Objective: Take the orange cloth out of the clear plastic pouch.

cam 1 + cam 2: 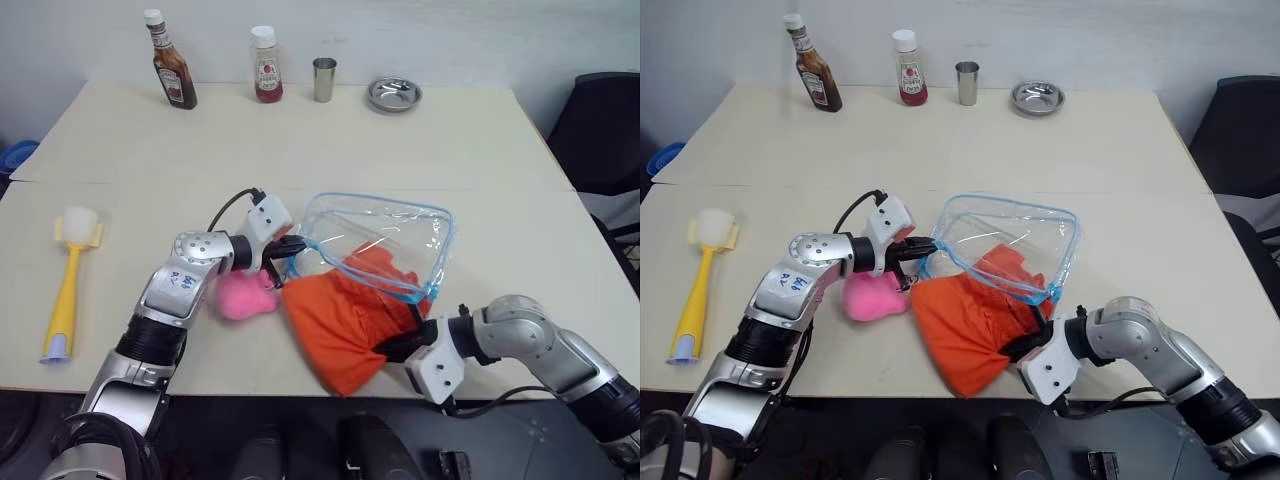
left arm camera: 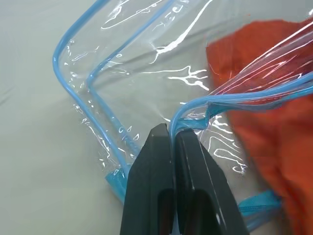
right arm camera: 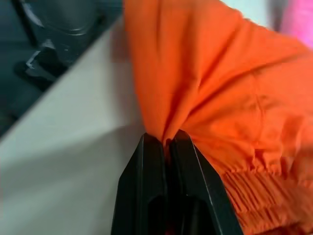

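While one orange cloth (image 1: 340,320) leaves one pouch (image 1: 385,235), two bottles (image 1: 172,62) stand

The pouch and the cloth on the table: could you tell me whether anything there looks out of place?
The orange cloth sits half out of the clear pouch, its bulk hanging toward the table's near edge. No spill or damage shows.

pouch (image 1: 385,240) sits mid table (image 1: 450,150), cloth (image 1: 340,320) half out of its mouth, spilling toward near edge. plush toy (image 1: 245,295) just left of cloth, touching it. brush (image 1: 68,285) far left. along back edge, l to r: sauce bottle (image 1: 172,62), ketchup bottle (image 1: 266,65), cup (image 1: 324,79), dish (image 1: 394,94). chair (image 1: 605,135) off right side.
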